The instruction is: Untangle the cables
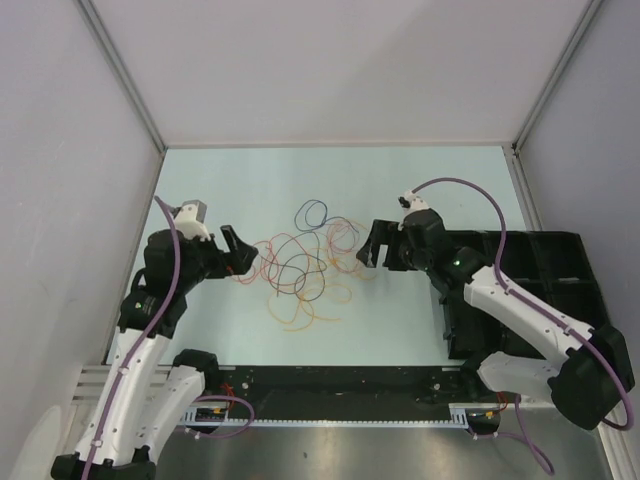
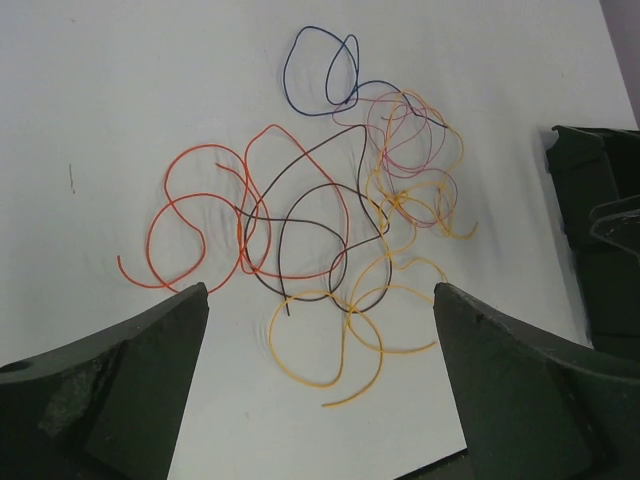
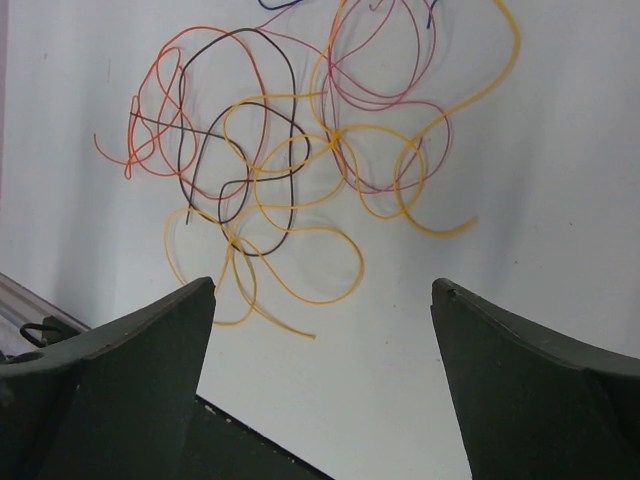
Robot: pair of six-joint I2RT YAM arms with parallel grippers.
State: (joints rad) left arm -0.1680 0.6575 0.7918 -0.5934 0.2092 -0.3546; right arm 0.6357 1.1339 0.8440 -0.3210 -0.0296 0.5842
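Seen from above, the cables [image 1: 300, 265] lie in one loose tangle on the pale green desk [image 1: 420, 330], between the two arms. The left end effector [image 1: 240, 253] sits just left of the tangle with its fingers apart and nothing in them. The right end effector [image 1: 370, 243] faces it from the other side, also spread and empty, close to the outermost loops. Behind the right arm, a black tray [image 1: 560, 265] sits on the desk's right edge.

In the left wrist view, the left end effector [image 2: 320, 290] has its two fingers [image 2: 120, 390] wide apart. The yellow cable [image 2: 320, 382] curls nearest, between them. Ahead of it, the black cable [image 2: 283, 225] crosses the red cable [image 2: 170, 205]. The dark blue cable [image 2: 300, 50] loops farthest away. The tray [image 2: 590, 200] shows far to the right.

In the right wrist view, the right end effector [image 3: 322, 285] is likewise spread wide. Yellow loops [image 3: 345, 240] lie just ahead between its fingers [image 3: 540, 390]. The black cable [image 3: 290, 70] and the red cable [image 3: 140, 125] overlap farther ahead on the left, and a thin pink cable [image 3: 370, 100] threads through the yellow ahead.
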